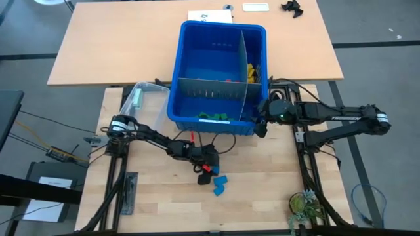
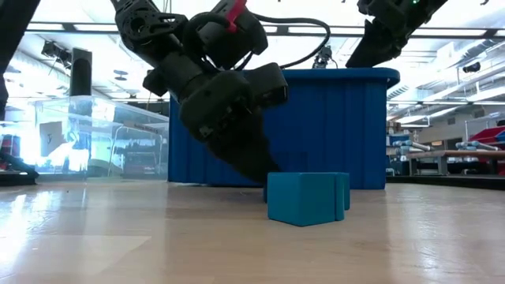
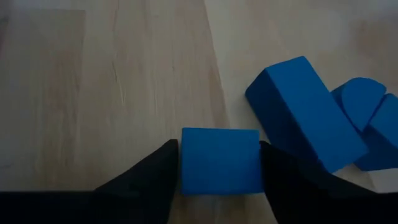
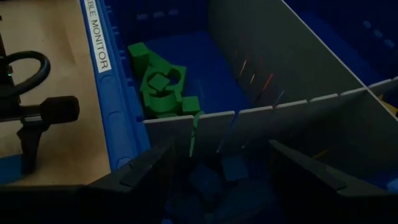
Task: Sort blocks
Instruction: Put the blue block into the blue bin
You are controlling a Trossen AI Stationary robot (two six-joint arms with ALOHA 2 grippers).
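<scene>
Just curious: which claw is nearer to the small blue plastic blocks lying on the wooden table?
The left claw: it straddles one of the blue blocks. The right claw hangs over the big blue bin's corner.

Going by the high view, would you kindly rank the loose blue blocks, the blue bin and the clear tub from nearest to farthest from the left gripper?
1. Blue blocks: right at the left gripper, one between its fingers per the left wrist view.
2. Blue bin: just beyond, toward the table's far side.
3. Clear tub: farthest, off to the bin's left.
</scene>
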